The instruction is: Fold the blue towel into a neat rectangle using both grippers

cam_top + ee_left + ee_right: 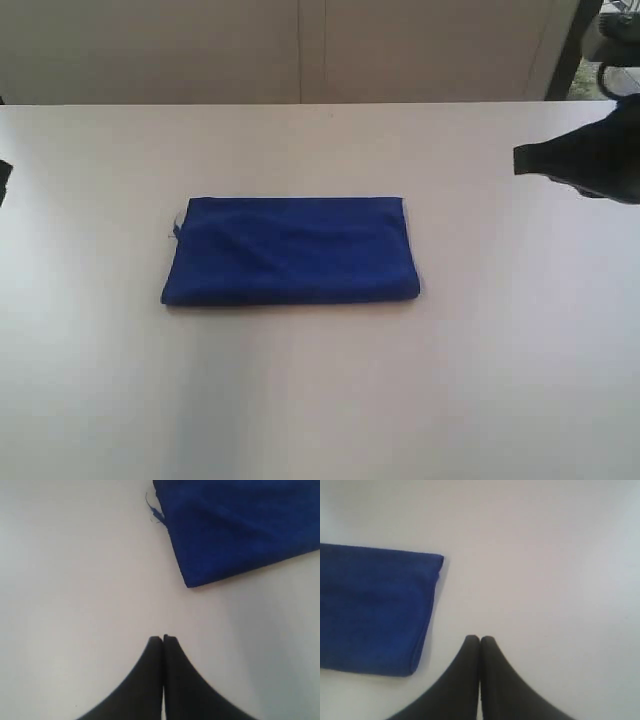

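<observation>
The blue towel (pixel 292 250) lies folded into a flat rectangle in the middle of the white table (pixel 320 400). In the left wrist view a corner of the towel (pixel 240 530) shows, with a loose thread beside it. My left gripper (pixel 162 639) hangs shut and empty over bare table, clear of the cloth; in the exterior view only a dark sliver of that arm (pixel 3 180) shows at the left edge. The towel's other end (pixel 375 610) appears in the right wrist view. My right gripper (pixel 480 639) is shut on nothing, beside the towel. Its fingers (pixel 522 158) point left in the exterior view.
A pale wall panel (pixel 310 50) runs behind the table's far edge. A dark frame (pixel 605 40) stands at the back right corner. Bare tabletop surrounds the towel on all sides.
</observation>
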